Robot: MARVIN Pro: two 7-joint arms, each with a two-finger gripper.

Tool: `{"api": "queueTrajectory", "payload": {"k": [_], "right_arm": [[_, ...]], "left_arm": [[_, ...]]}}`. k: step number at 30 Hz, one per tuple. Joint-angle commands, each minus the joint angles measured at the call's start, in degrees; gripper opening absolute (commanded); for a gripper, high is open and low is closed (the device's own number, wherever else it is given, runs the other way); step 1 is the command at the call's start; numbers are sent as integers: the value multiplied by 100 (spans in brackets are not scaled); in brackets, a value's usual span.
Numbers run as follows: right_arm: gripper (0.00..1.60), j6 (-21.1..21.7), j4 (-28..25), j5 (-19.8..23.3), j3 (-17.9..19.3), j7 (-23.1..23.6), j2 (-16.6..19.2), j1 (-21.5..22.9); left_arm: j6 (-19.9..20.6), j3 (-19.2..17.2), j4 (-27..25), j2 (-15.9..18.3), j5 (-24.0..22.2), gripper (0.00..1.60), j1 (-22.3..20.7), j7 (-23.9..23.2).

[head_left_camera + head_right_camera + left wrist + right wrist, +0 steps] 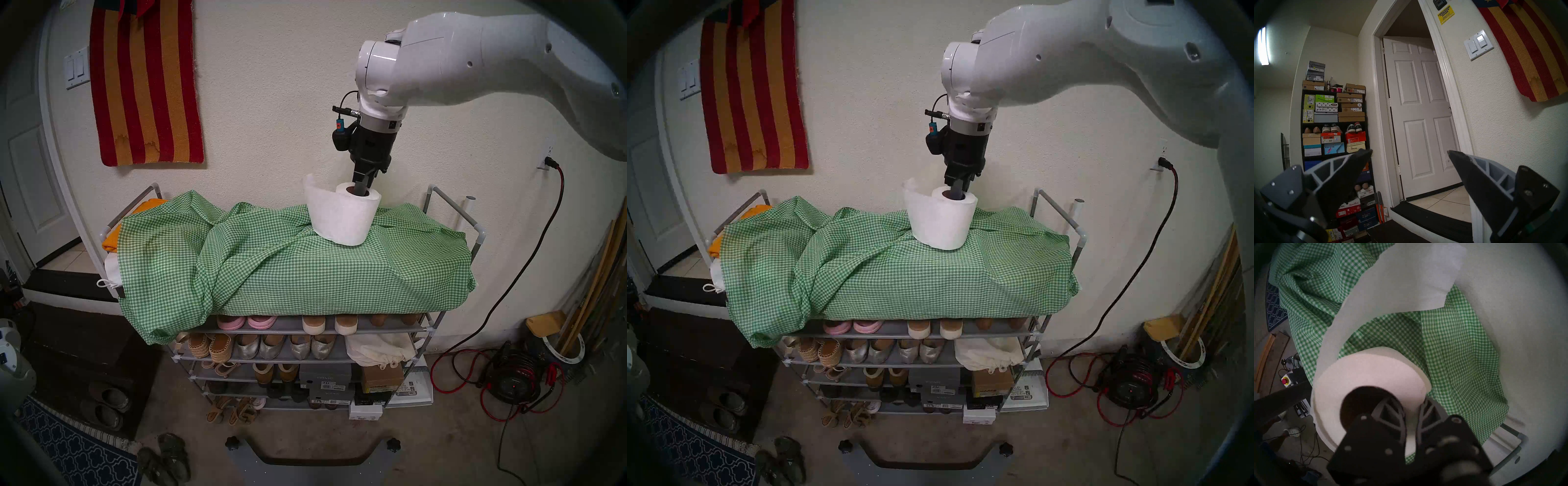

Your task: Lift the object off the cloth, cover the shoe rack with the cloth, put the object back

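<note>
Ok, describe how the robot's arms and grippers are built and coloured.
The right arm has glossy white rounded shells, then a silver ring and a black wrist block with a looped black cable and a small blue-and-orange plug. The right gripper has dark fingers with open triangular ribbing. The left gripper has black pointed fingers with pale grey lattice backs on dark screwed plates.

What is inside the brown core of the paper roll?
One finger of the right gripper reaches into the paper roll core; the other is outside, jaws shut on the roll's wall. The core's depth is dark, so nothing else shows.
</note>
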Motion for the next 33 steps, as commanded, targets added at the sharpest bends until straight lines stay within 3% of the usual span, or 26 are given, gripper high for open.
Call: {"api": "queueTrajectory", "payload": {"k": [1,13,33], "right_arm": [[0,126,-325,183,82,-66,490,637],[0,401,-682,-49,126,-261,1037,1312],[0,894,-1673,-710,-596,-249,1915,2592]], "left_arm": [[7,2,1,13,6,160,3,-8],[6,2,0,13,6,160,2,-7],[7,2,1,13,6,160,3,-8]]}}
